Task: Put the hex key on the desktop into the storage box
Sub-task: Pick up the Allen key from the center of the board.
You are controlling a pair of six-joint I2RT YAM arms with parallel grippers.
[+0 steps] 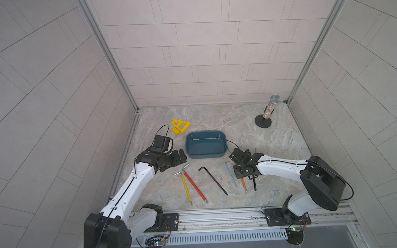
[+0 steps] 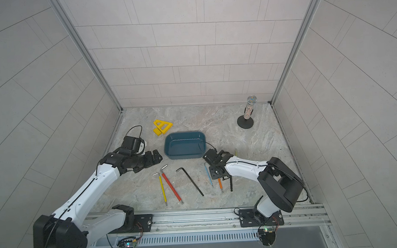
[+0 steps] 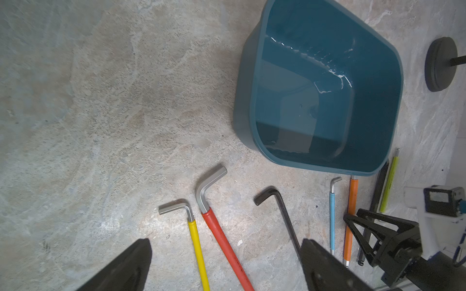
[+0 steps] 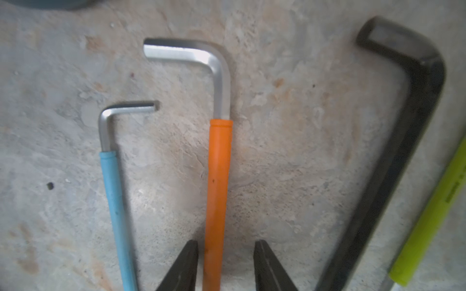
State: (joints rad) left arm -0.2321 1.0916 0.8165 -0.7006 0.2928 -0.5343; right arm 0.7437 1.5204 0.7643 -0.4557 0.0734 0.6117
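Seven hex keys lie in a loose row on the near part of the beige-grey marbled desktop, none yet in the box. From the robot's left they are a yellow-sleeved steel key, a thicker red-sleeved key, a long bare black key, a thin blue-sleeved key, an orange-sleeved steel key, a second dark key and a lime-green-sleeved one.

The right gripper is down over the orange key. Its jaws are spread and stand one on each side of the sleeve. One tip is almost on the plastic, the other has a clear gap, so nothing is pinched yet. The left gripper hangs just beyond the red and yellow keys with its jaws wide apart and empty.

The step looks like the grasp of the orange key. To do it well, centre the jaws so both pads meet the round sleeve together, or it may roll aside towards the blue key lying near. Squeeze across the sleeve, lift straight up, and expect the bent steel end to droop.

Just beyond sits the shallow teal-blue plastic storage box, empty; carry the key over the rim and lay it lengthwise. Farther back are a yellow triangular plastic piece and a glittery stick on a round black base.
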